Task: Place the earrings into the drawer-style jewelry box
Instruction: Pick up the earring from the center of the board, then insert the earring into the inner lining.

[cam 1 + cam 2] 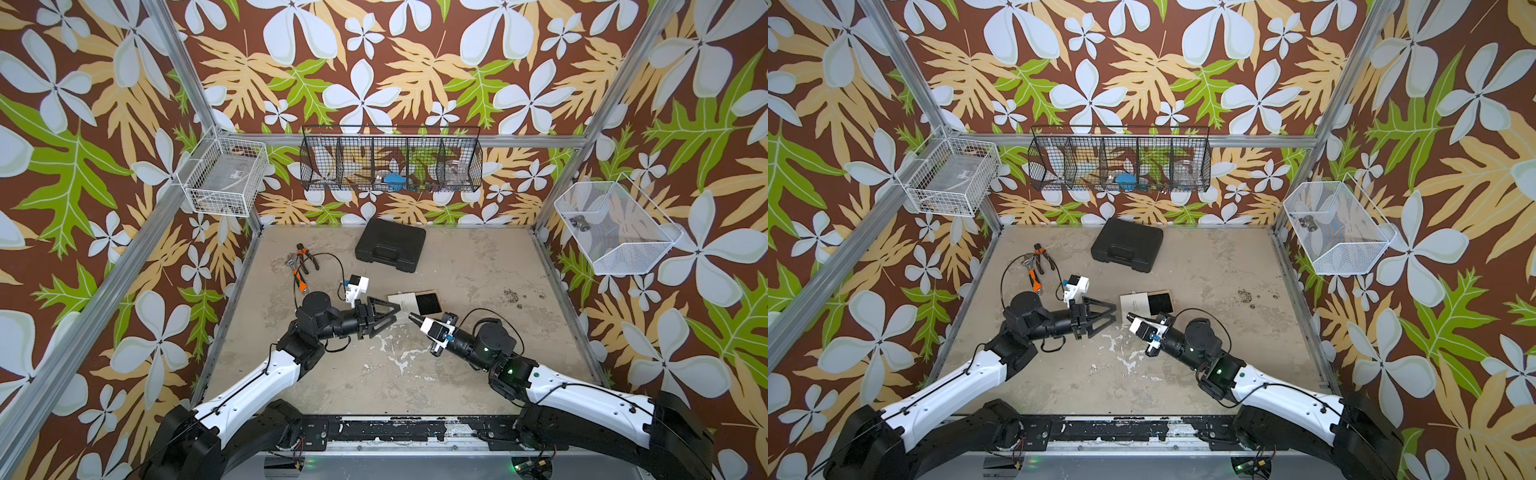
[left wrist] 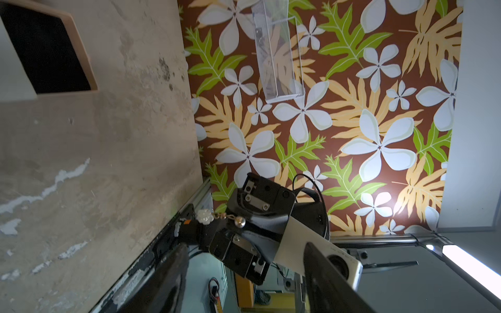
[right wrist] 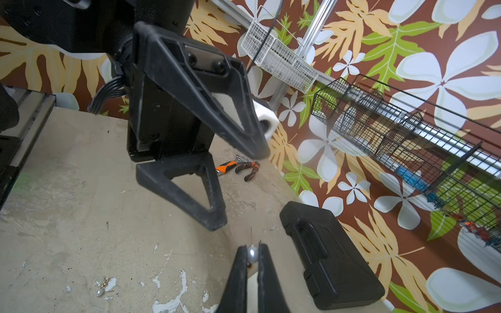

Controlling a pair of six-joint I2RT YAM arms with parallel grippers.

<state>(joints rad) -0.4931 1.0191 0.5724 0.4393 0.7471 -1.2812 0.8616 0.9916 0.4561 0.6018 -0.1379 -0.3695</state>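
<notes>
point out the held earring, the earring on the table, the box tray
held earring (image 3: 252, 253): right wrist view, on its pearl
earring on the table (image 3: 100, 292): right wrist view, on its pearl
box tray (image 1: 428, 304): a top view, on its black lining

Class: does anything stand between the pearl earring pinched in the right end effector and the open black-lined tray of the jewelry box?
Nothing visible does. The pearl drop earring is pinched in the black right end effector, much higher than the tan, black-lined tray, with no object between. The open left end effector stands aside.
</notes>
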